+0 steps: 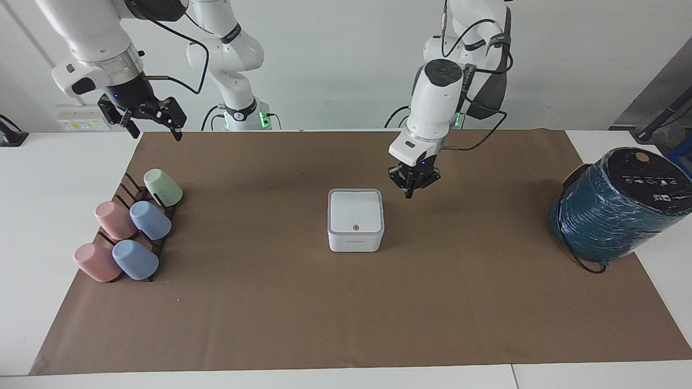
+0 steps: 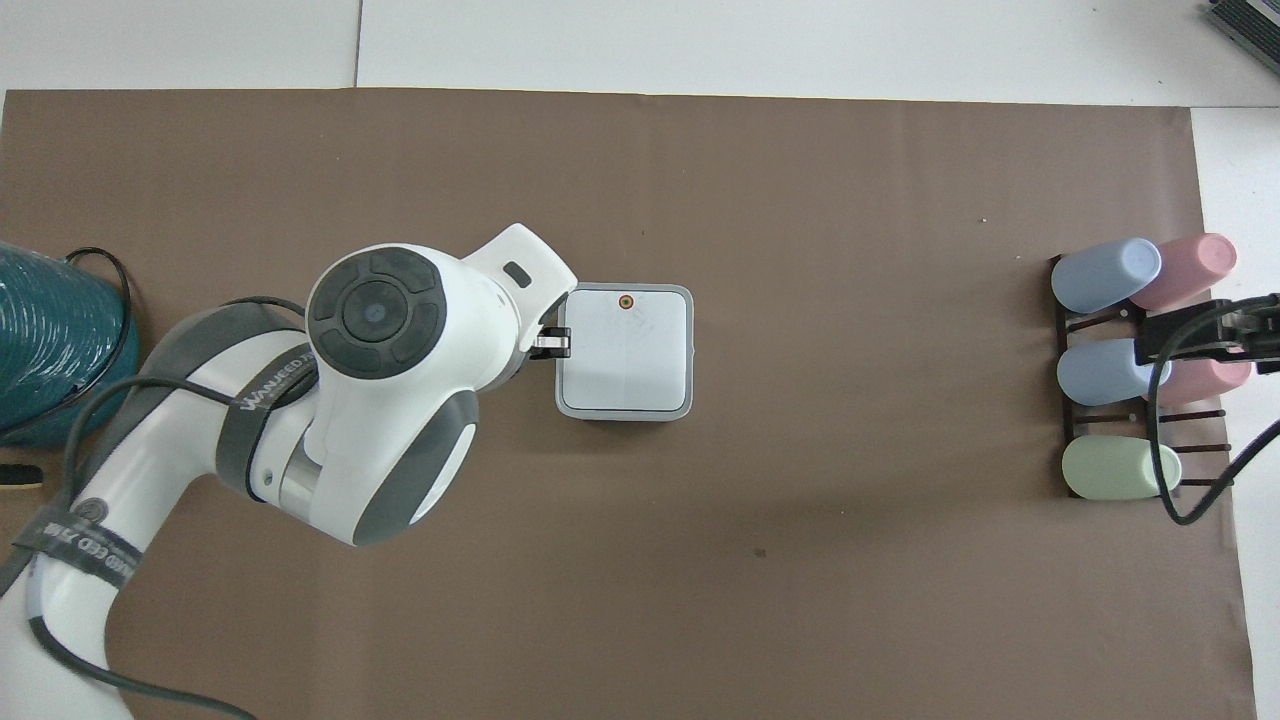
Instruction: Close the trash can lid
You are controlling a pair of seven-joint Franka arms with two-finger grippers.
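Observation:
The small white trash can point(image 1: 355, 240) stands in the middle of the brown mat. Its white lid point(image 1: 356, 209) lies flat on it, orange-ringed dot on top; it also shows in the overhead view point(image 2: 625, 350). My left gripper point(image 1: 409, 193) hangs in the air over the mat beside the can, toward the left arm's end, clear of the lid, fingers shut and empty. In the overhead view the arm hides most of it point(image 2: 552, 342). My right gripper point(image 1: 155, 131) waits open, high over the mat's corner near the cup rack.
A dark rack point(image 1: 125, 189) holding several pastel cups point(image 1: 150, 220) lies at the right arm's end of the mat. A large teal-wrapped cylinder with a black top point(image 1: 616, 208) stands at the left arm's end, a black cable around its base.

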